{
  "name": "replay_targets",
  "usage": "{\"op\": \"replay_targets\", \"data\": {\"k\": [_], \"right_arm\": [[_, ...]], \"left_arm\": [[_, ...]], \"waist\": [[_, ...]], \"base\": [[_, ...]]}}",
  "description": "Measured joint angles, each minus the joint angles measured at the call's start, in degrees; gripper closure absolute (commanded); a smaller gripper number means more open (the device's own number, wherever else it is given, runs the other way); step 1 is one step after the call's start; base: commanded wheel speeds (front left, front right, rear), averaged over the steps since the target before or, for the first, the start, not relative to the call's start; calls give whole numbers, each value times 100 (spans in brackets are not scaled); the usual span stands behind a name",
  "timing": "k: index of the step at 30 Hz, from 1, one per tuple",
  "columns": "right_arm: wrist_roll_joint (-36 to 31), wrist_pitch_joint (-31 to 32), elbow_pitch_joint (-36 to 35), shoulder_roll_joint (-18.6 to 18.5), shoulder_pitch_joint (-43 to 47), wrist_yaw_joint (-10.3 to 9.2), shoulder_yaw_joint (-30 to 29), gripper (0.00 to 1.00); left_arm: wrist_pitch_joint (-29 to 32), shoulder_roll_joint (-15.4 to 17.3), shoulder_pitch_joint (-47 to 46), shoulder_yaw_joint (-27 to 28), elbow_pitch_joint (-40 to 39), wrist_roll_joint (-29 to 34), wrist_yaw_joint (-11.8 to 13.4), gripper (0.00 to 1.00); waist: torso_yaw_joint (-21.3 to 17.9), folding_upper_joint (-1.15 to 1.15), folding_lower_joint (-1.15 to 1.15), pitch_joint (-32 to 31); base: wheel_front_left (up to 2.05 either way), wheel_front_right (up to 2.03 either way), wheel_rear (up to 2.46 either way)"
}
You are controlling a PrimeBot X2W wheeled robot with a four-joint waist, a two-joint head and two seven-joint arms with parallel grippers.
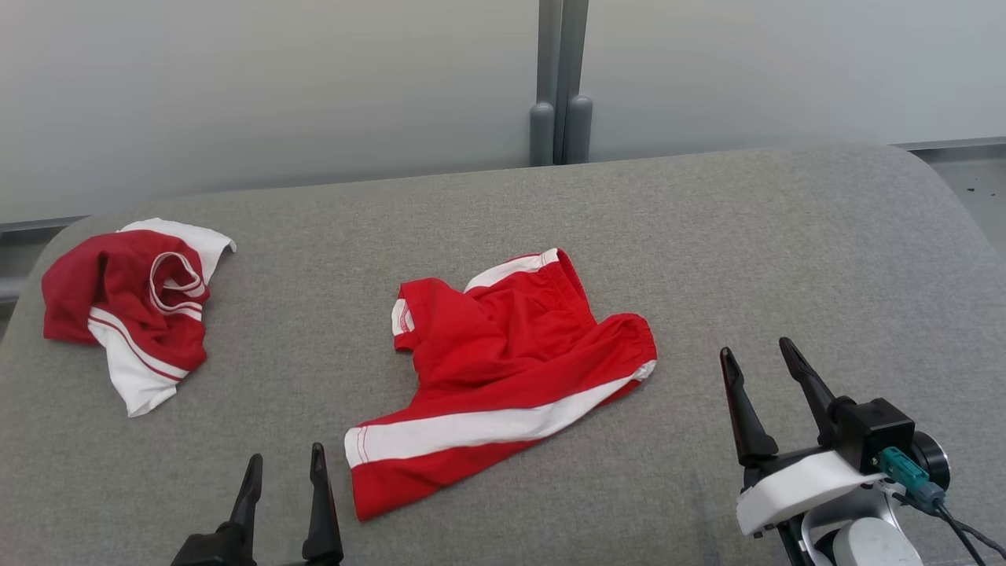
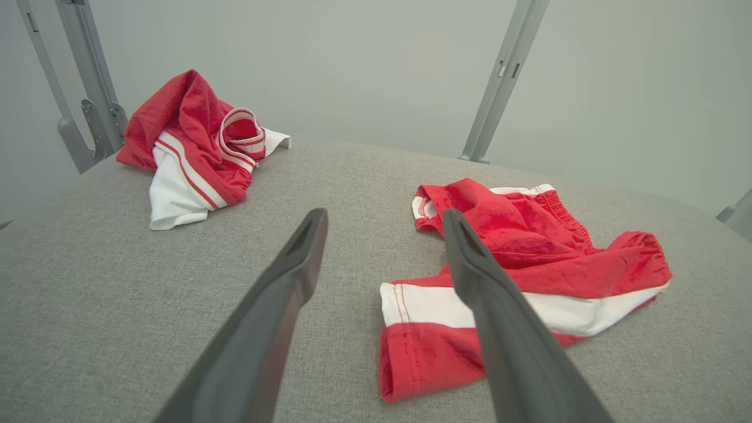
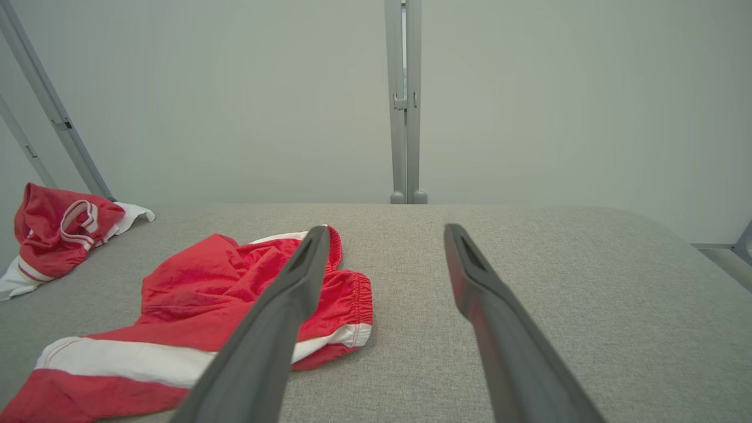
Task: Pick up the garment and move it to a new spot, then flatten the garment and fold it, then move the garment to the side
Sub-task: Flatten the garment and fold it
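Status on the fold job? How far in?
Nothing looks done: the red shorts lie crumpled, unfolded. Nothing in hand: left gripper and right gripper hover, jaws open, empty. To do: pick, move, flatten, fold, set aside. A second garment sits bunched far left.

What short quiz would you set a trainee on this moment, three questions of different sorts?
1. True or false: the left gripper is shut on the red shorts.
2. How many garments lie on the grey surface?
3. In the head view, the crumpled red-and-white garment lies at the surface's: A) far left B) far right C) centre.
Key: 1 false; 2 two; 3 A.
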Motion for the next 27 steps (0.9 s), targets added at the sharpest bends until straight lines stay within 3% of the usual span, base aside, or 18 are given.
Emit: {"op": "replay_targets", "data": {"k": [8, 15, 27], "right_arm": [[9, 24, 16, 1, -2, 0, 12, 0], [8, 33, 20, 1, -23, 0, 22, 0], [8, 49, 60, 4, -207, 0, 144, 0]], "left_arm": [[197, 23, -97, -110, 345, -98, -180, 0], [1202, 141, -563, -257, 823, -488, -577, 0], [2587, 168, -1700, -209, 1946, -1218, -793, 0]], "waist": [[-7, 0, 0, 66], [10, 0, 0, 165], [-19, 0, 0, 429]], "base": [[0, 0, 0], [0, 0, 0], [0, 0, 0]]}}
